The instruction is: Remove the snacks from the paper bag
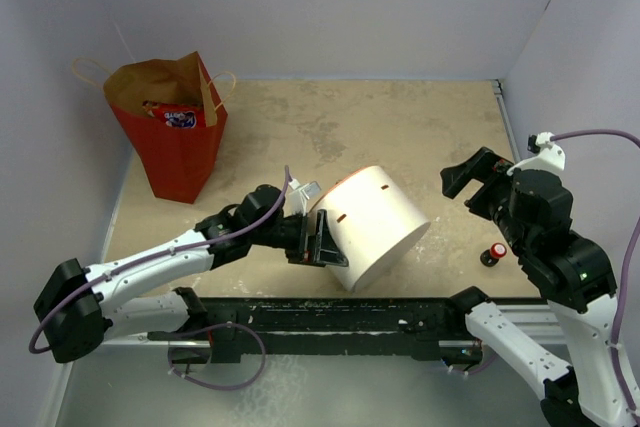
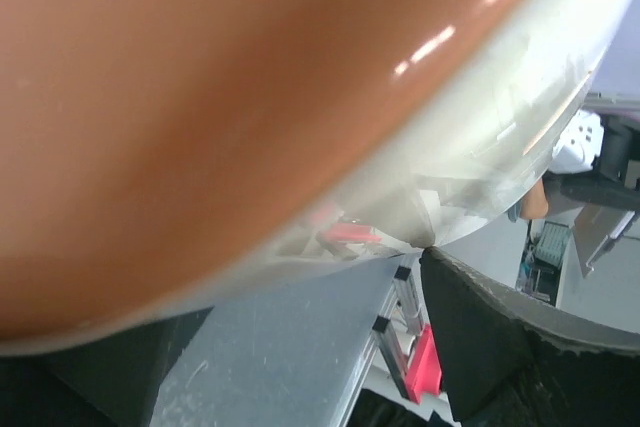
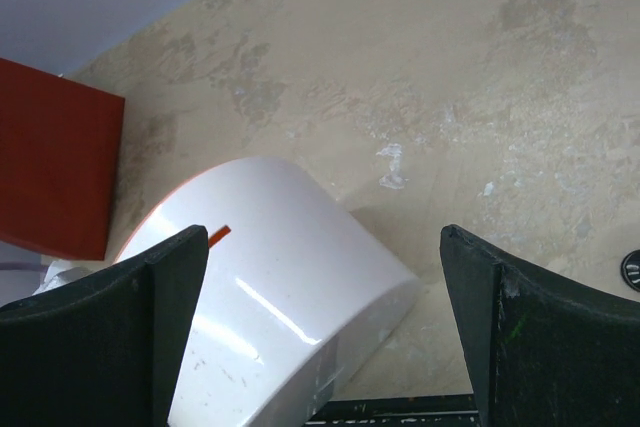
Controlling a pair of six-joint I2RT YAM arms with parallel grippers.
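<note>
Far-left corner of the worktop (image 1: 330, 127): paper bag (image 1: 178, 152) upright, a snack packet (image 1: 175, 115) inside it at the mouth. The cylinder (image 1: 375, 222) lies on its side mid-worktop toward the near edge, well apart from the bag. The left gripper (image 1: 318, 237) is against the cylinder's left end. A small capped object (image 1: 493, 254) sits right of the cylinder, near the right edge — the right gripper (image 1: 470, 177) hangs above the worktop just behind it.

Bright, even light; left wrist cam blurred.

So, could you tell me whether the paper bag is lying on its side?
No, the paper bag stands upright at the far left, its mouth open upward.
</note>
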